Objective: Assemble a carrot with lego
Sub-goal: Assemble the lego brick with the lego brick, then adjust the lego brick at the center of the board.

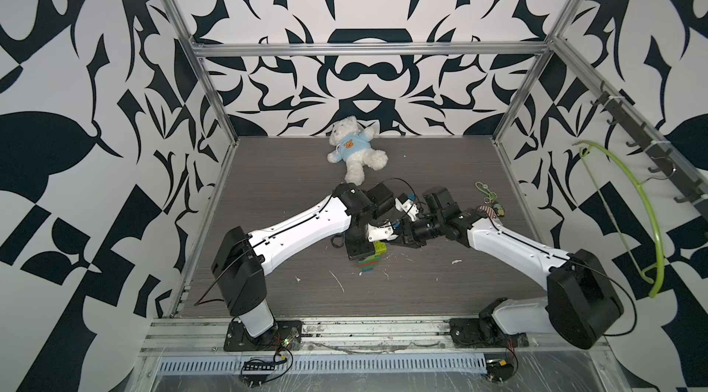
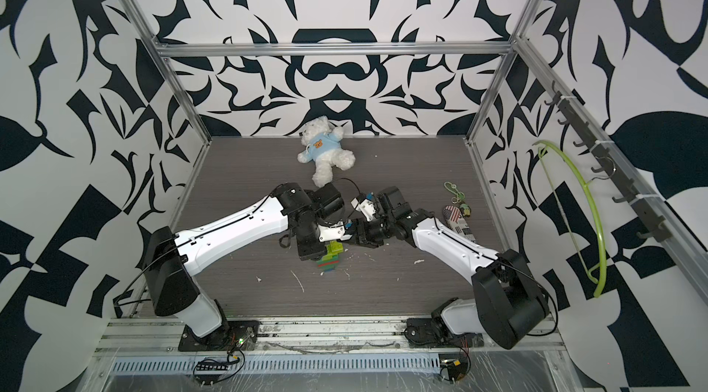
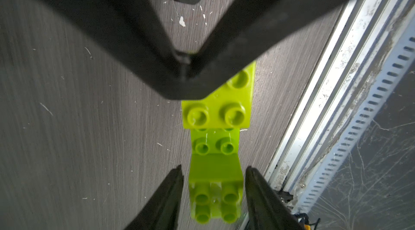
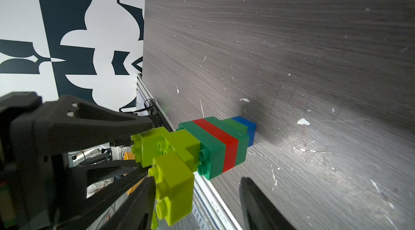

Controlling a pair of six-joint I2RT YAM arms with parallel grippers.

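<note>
Lime-green bricks (image 4: pixel 157 145) make the forked top of the carrot (image 4: pixel 215 148), and both arms are placed at this fork. In both top views the carrot (image 1: pixel 368 260) stands on end on the grey table (image 4: pixel 292 37), near the front edge. The small blue tip is down on the wood, and the dark green and red bands are above it.

The left gripper (image 3: pixel 213 172) comes from above and its jaws are spread. One brick of the fork sits between them with a thin strip of table visible on each side, so nothing is pinched. The right gripper (image 4: pixel 197 186) comes from the side and is spread too. One of its fingers (image 4: pixel 143 195) lies just beside the other prong of the fork (touching or not, I cannot tell), and the second finger is well apart.

I judge that the figure is complete. The grippers seem to surround the top only to steady it, because such a narrow tip gives poor support. Once they draw away, it could fall.
</note>
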